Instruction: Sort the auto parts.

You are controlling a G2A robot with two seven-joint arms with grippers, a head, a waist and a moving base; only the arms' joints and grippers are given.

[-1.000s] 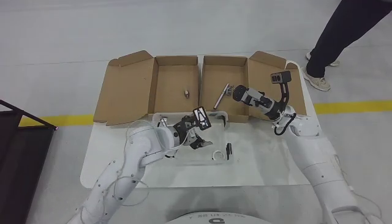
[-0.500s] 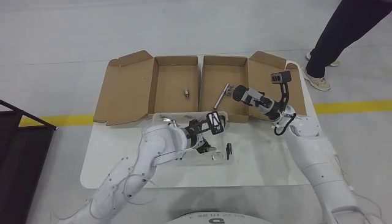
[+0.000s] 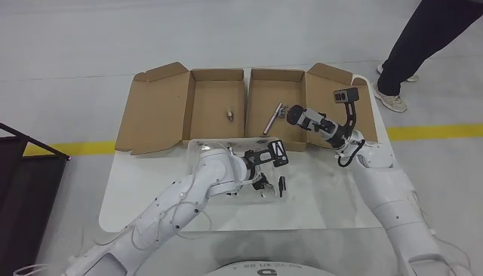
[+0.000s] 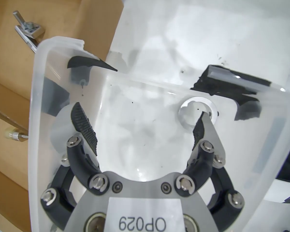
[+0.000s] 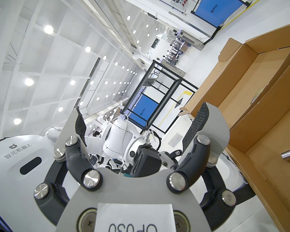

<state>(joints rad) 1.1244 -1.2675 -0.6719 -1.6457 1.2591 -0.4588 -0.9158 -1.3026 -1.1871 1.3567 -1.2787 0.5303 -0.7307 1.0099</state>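
My left gripper (image 4: 140,124) is open inside the clear plastic bin (image 4: 38,56), low over its floor. A silver ring (image 4: 192,112) lies right at one fingertip (image 4: 203,129). A black part (image 4: 229,83) rests by the bin's far rim and another black piece (image 4: 87,63) sits in a corner. From above, the left gripper (image 3: 261,181) is at the bin's (image 3: 219,142) right end, near a black part (image 3: 281,185). My right gripper (image 3: 287,115) is open over the right cardboard box (image 3: 260,87), empty, beside a metal rod (image 3: 270,120). Its fingers (image 5: 198,124) point roughly level, to the left.
Two open cardboard boxes stand side by side behind the bin. The left box (image 3: 215,87) holds a small metal part (image 3: 229,113). The rod with its bracket (image 4: 29,31) lies in the right box. A person's legs (image 3: 423,27) are at the far right of the table.
My left arm has swept rightward across the bin, from its middle to its right end by the ring. The right arm has stayed still.
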